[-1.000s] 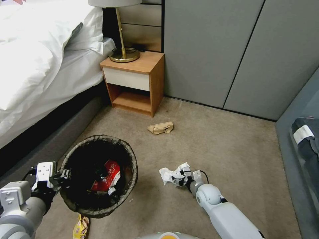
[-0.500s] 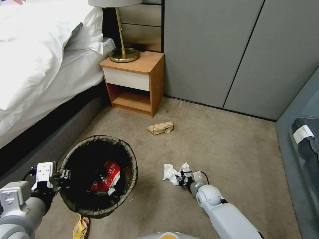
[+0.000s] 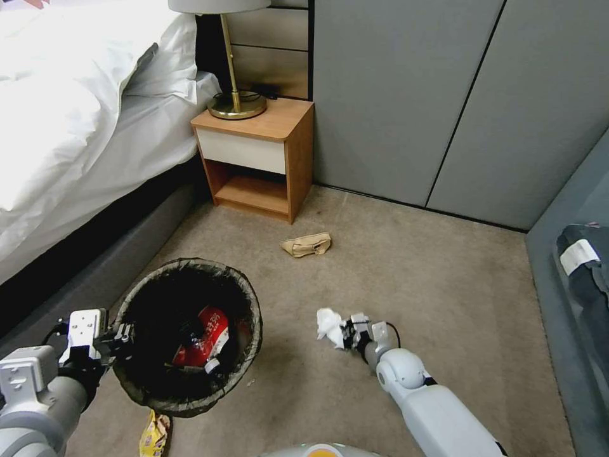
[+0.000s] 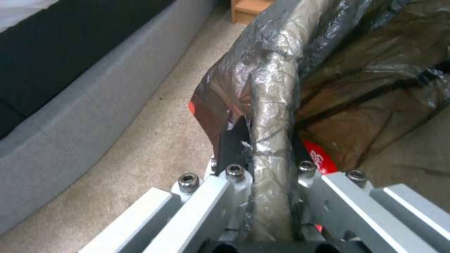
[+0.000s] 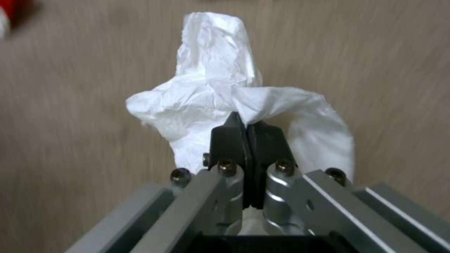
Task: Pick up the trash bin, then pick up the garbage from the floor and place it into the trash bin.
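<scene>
The trash bin, round with a dark bag liner over its rim, hangs at lower left, and a red-and-white wrapper lies inside it. My left gripper is shut on the bin's near rim; its black pads clamp the liner-covered edge. A white tissue wad is pinched in my right gripper, which is shut on it just above the carpet to the right of the bin. Up close, the tissue droops beyond my right gripper. A tan paper bag lies on the carpet farther ahead. A yellow snack packet lies below the bin.
A bed with a grey base runs along the left. A wooden nightstand with a brass lamp stands against the grey wall panels. A grey seat with dark clothing lines the right edge. Open carpet lies ahead.
My right gripper has lifted the tissue off the carpet and drawn it slightly right and toward me; the tissue now bunches at the fingertips. The bin and left arm are unchanged.
</scene>
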You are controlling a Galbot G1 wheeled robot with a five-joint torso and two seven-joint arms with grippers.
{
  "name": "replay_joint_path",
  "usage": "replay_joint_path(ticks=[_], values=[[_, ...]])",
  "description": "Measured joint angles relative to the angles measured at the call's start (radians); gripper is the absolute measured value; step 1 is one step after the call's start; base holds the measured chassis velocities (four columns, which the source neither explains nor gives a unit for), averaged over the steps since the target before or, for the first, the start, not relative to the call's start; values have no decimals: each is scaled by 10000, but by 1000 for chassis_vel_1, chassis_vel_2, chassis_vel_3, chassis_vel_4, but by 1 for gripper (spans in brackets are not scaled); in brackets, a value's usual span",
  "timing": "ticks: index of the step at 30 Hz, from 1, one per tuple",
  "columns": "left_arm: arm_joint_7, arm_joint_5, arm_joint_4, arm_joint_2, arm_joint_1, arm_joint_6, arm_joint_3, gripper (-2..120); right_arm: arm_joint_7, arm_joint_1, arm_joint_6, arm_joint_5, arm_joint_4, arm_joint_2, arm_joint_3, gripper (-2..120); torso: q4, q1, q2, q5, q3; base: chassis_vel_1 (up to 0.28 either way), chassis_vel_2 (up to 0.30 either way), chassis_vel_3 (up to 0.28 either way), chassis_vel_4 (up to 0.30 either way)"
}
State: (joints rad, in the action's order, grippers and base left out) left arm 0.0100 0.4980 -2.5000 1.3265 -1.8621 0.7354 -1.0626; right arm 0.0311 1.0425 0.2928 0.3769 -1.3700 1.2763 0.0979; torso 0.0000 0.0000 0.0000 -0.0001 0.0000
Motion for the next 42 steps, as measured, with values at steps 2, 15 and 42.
replay_joint_path(ticks=[2,15,42], values=[[0,1,0,-16,16,0,29,1,-184,-10,-17,222,-809,-238,139,0,0,0,0,3,0,0,0,0,0],[13,-95,0,-77,8,0,360,1,-874,-519,823,1846,-5807,-1580,84,0,0,0,1,4,1,0,0,0,0],[57,-243,0,-109,-44,0,482,1,-1040,-3209,2638,3556,-9199,-1615,-4647,0,0,-1,1,1,0,0,0,0,0]])
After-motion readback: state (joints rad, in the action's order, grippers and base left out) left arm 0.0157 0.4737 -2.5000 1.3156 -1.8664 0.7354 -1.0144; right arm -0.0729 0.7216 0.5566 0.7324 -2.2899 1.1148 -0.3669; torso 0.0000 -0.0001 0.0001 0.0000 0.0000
